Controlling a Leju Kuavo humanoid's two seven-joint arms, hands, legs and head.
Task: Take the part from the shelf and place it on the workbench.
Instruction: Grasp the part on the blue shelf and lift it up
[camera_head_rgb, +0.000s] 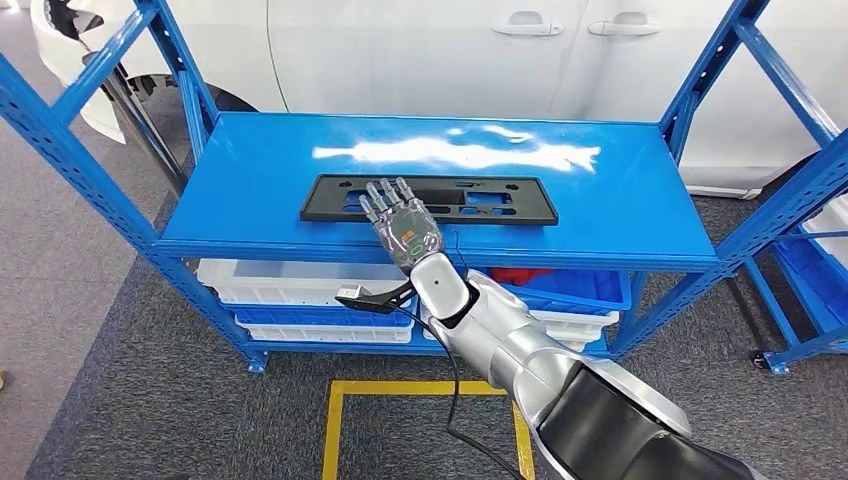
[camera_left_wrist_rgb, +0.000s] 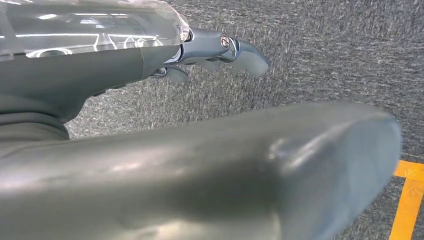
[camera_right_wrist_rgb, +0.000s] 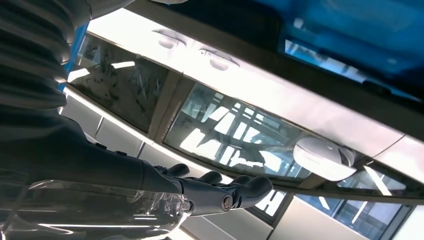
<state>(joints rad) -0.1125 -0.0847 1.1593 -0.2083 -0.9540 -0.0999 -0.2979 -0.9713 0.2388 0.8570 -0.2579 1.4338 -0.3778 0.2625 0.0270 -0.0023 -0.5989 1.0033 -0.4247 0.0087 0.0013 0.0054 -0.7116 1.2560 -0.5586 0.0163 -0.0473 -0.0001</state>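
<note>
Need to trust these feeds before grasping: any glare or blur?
Head view: white glare streak on the glossy blue shelf top behind the flat black plastic part, otherwise sharp. Left wrist view: foreground grey body blurred. Right wrist view: bright window reflections beyond the right hand.

Standing behind the rack: white car (camera_head_rgb: 420, 50), two door handles (camera_head_rgb: 575, 25) showing. Sitting on the lower level: white bins (camera_head_rgb: 300, 285) and blue bins (camera_head_rgb: 575, 290). Lying on grey carpet (camera_head_rgb: 150, 400): yellow floor tape (camera_head_rgb: 400, 388) outlining a square.
</note>
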